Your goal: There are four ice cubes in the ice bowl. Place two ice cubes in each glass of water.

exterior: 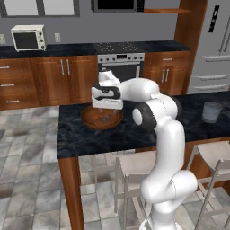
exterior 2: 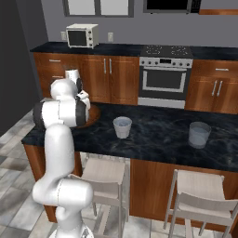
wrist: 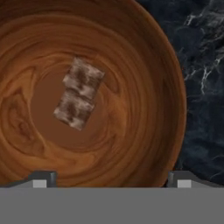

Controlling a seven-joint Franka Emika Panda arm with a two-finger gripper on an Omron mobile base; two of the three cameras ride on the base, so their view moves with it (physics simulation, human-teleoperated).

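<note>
Ice cubes (wrist: 78, 94): I count two, touching, lying near the middle of the ice bowl (wrist: 148, 65) on the left end of the dark counter (exterior: 72, 134). My gripper (wrist: 109, 177) hangs directly over the bowl, fingers spread wide, nothing between them. I judge this the pick step for one of the remaining pair. Next move calls for shifting across while dropping down, straddling a single cube without nudging its neighbour. Near glass (exterior 2: 122, 127) stands just right of the bowl; far glass (exterior 2: 199, 134) well right.
</note>
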